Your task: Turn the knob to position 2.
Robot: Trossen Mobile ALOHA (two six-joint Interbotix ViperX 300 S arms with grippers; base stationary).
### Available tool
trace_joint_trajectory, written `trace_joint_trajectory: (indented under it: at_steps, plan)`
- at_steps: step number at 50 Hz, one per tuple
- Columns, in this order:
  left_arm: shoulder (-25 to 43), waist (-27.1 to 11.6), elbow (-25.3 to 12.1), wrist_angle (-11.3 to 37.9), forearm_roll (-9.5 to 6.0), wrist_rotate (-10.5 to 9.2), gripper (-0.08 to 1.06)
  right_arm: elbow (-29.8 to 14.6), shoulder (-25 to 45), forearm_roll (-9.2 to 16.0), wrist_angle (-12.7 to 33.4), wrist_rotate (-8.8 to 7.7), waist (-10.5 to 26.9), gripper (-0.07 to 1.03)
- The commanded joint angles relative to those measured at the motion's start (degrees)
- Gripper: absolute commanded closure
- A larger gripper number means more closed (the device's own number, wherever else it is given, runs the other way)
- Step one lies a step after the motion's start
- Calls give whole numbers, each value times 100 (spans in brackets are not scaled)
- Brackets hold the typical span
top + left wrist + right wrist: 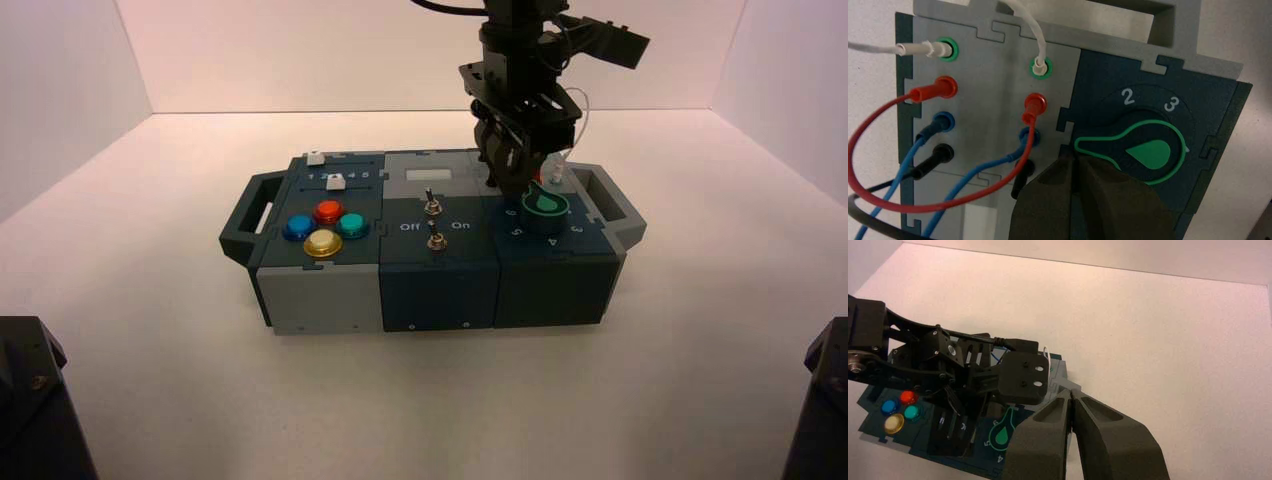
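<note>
Item, left gripper [1075,159]: at work above the box [438,295], fingers closed together, nothing gripped. Item, knob [1153,153]: just beside those fingertips, its pointed lobe nearest them and directed to one side of the printed 2 [1128,96]; contact we cannot tell. Item, right gripper [1071,396]: idle, off to the working gripper's right, fingers together, empty. Step in hand, we judge: setting up a push on the lobe. Next move: we sweep it round toward the 2, stopping short of the 3 [1171,104].
</note>
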Motion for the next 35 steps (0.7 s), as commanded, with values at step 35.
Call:
trace_joint_trajectory:
  at_steps: [35]
  plan:
    - [97,-9,-615,246,18,290,101,-88,-79,18,-79,18,-229,99]
